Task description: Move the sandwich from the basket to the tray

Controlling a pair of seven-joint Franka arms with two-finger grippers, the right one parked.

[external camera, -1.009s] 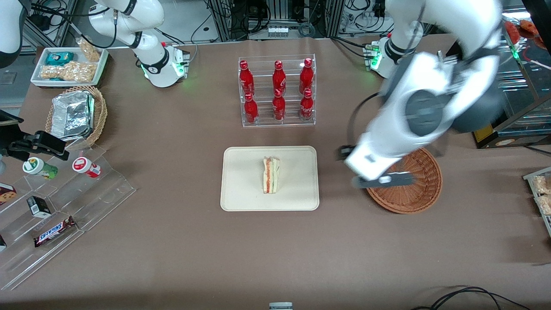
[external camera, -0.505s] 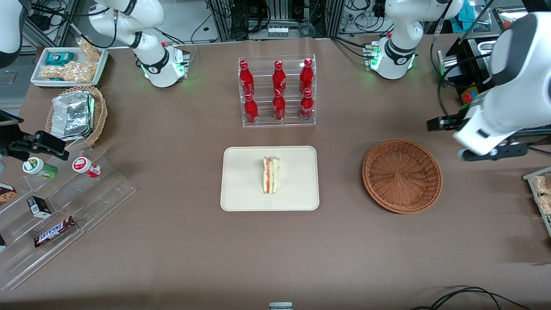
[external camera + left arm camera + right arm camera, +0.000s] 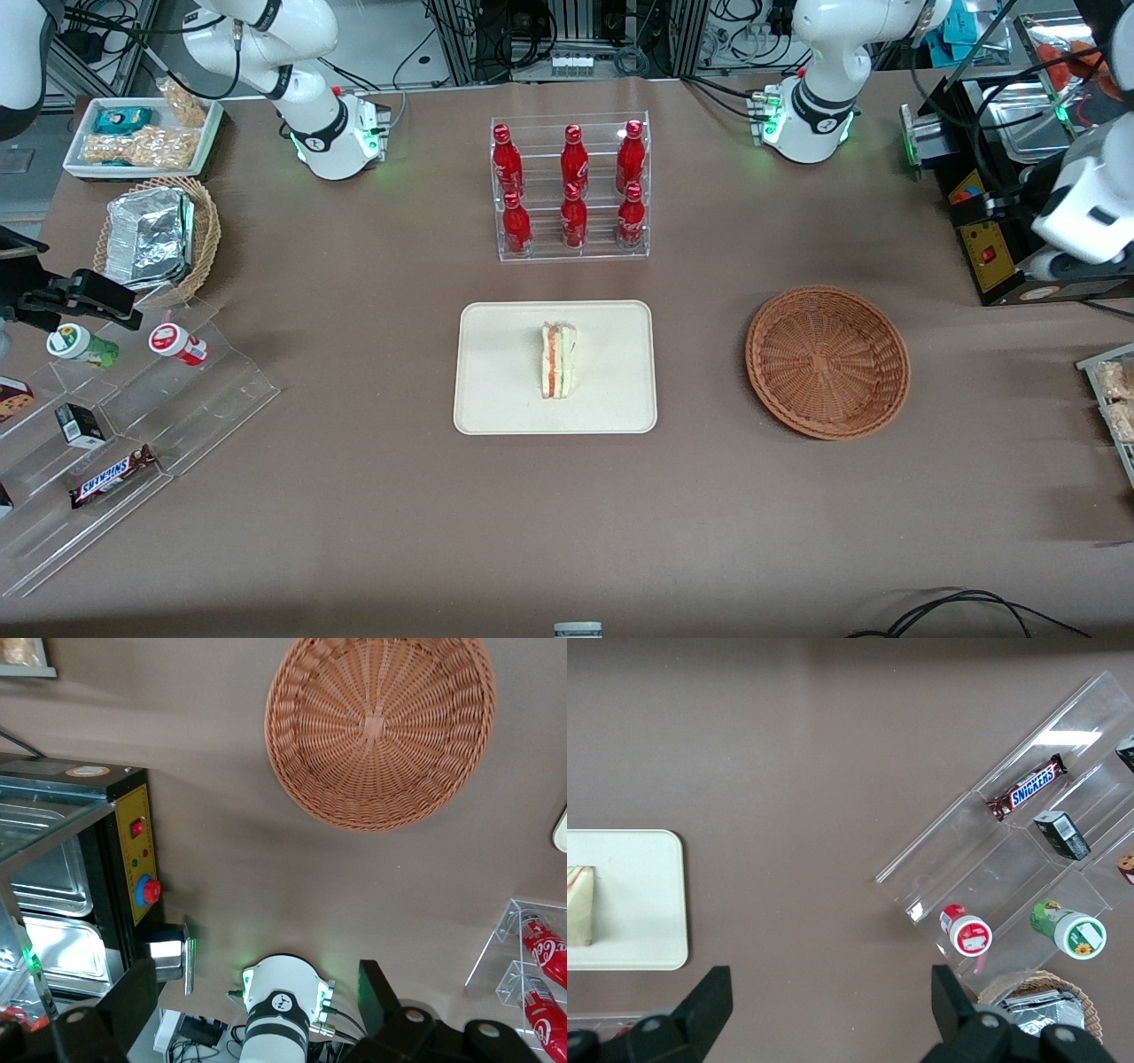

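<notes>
The sandwich (image 3: 558,360), a pale wedge with orange-red and green layers, lies on its side near the middle of the cream tray (image 3: 496,390). The reddish-brown woven basket (image 3: 828,361) sits beside the tray toward the working arm's end, and nothing is in it. It also fills much of the left wrist view as the basket (image 3: 381,726). My gripper (image 3: 259,981) hangs raised at the working arm's end of the table, well off the basket, over a black box. Its fingers (image 3: 146,988) stand wide apart and open, with nothing between them.
A clear rack of red bottles (image 3: 571,190) stands farther from the camera than the tray. A black control box with a yellow panel (image 3: 992,252) sits under the gripper. Toward the parked arm's end are a foil-filled tan basket (image 3: 155,235) and an acrylic snack shelf (image 3: 133,408).
The working arm has swung away from above the basket toward its own end of the table and risen. The basket is now fully uncovered; the sandwich has stayed put on the tray.
</notes>
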